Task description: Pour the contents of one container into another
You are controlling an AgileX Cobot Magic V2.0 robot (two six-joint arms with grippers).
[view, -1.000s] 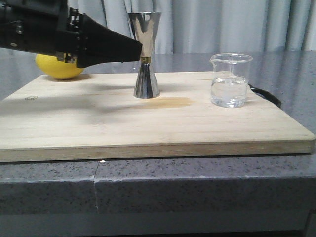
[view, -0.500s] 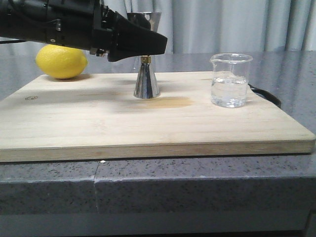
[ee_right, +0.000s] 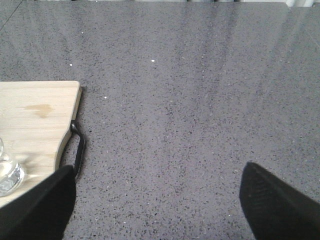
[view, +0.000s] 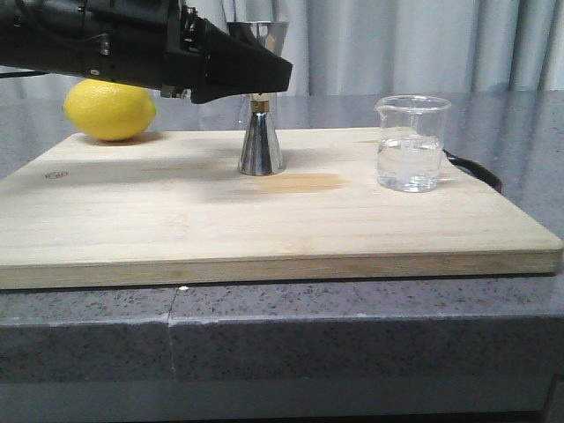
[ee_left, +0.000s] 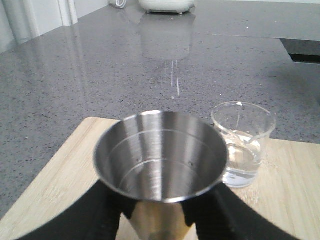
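so the left claw (view: pixel 264 77) brackets the jigger (view: pixel 261 141) at its waist, fingers either side; whether it pinches yet i cannot tell; the beaker (view: pixel 411 144) stands at the jigger's 3 o'clock, part full, on the board (view: pixel 264 220); the right claw (ee_right: pixel 155 200) hangs spread over the counter (ee_right: pixel 200 100); next, probably, it takes the beaker.

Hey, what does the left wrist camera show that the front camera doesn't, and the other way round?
Only the left wrist view looks down into the steel jigger: its upper cup looks dry, and the left tool straddles its waist. Only the front view shows the lemon and most of the cutting board. Both show the glass beaker holding clear liquid, standing apart from the jigger.
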